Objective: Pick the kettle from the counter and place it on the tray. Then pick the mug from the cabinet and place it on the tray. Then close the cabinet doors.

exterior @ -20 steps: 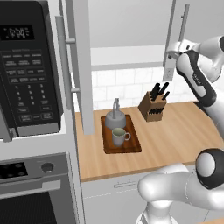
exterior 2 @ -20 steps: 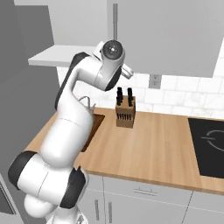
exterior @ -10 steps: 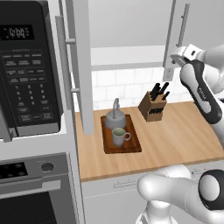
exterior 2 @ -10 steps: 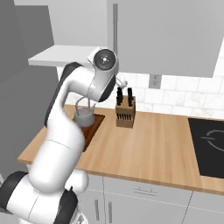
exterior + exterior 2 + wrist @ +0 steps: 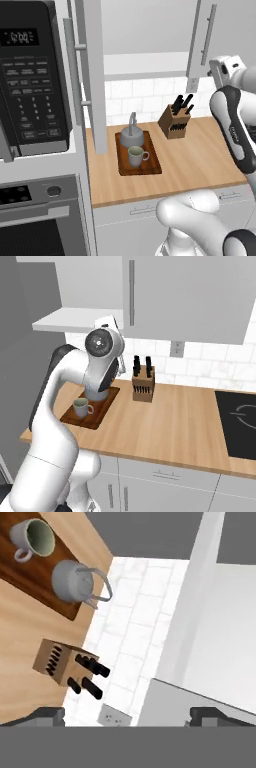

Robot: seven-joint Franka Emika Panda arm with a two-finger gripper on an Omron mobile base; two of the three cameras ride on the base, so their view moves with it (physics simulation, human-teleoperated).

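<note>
The kettle (image 5: 131, 135) and the mug (image 5: 136, 156) both stand on the tray (image 5: 150, 167), which lies on the tabletop (image 5: 200, 160); the mug sits at 6 o'clock from the kettle in the left base view, close but seemingly not touching. That leaves the cabinet doors as the job in hand. The left door (image 5: 94, 75) swings out toward the camera, edge-on, beside the microwave (image 5: 30, 80). The right door (image 5: 206, 40) stands at 1 o'clock from the tray with its long bar handle (image 5: 209, 32) facing forward. A knife block (image 5: 175, 120) rests at 3 o'clock from the kettle.

The tool (image 5: 125, 714) is raised near the bottom edge of the right door, jaws spread wide and holding nothing; the tips (image 5: 47, 714) show at the bottom of the hand view, with the pale shelf (image 5: 200, 612) ahead.

A door like this is a stiff, flat, hinged panel, light to swing and probably smooth-faced. My judgement is that it is best pushed flat on the face near the free edge, or hooked by the bar handle, rather than pinched. The push should follow the hinge arc.
</note>
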